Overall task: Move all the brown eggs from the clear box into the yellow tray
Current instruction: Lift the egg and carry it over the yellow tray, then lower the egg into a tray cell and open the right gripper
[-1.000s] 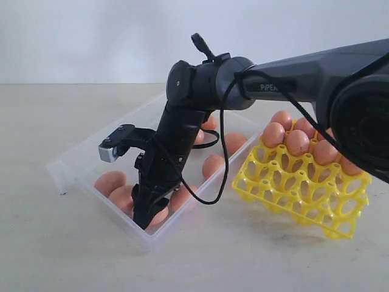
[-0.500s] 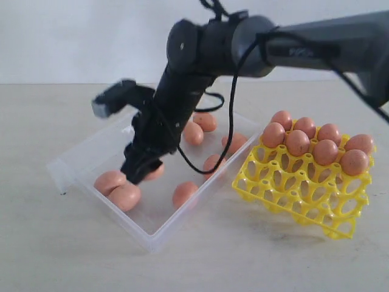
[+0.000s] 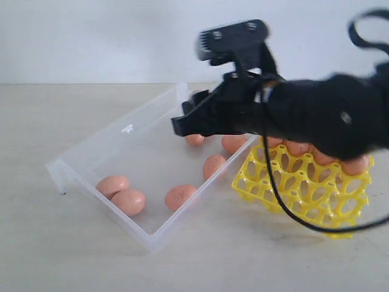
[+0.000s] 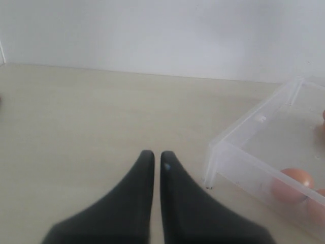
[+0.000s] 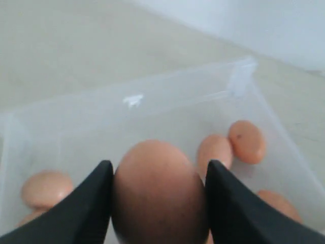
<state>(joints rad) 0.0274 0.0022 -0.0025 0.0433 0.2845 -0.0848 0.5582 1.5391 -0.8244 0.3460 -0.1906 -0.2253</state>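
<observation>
Exterior view: motion-blurred black right arm hides the upper rows of the bright yellow lattice egg tray. Right wrist view: smooth oval orange-brown egg cut off by the frame edge. Left wrist view: translucent clear plastic box likewise cropped.

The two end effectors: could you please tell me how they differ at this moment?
The left end effector is shut and empty; the right end effector grips an egg. The left's fingers nearly touch; the right's stand apart around the egg. The left is beside the box, over the table; the right is above the box. Both have dark, tapered fingers.
</observation>
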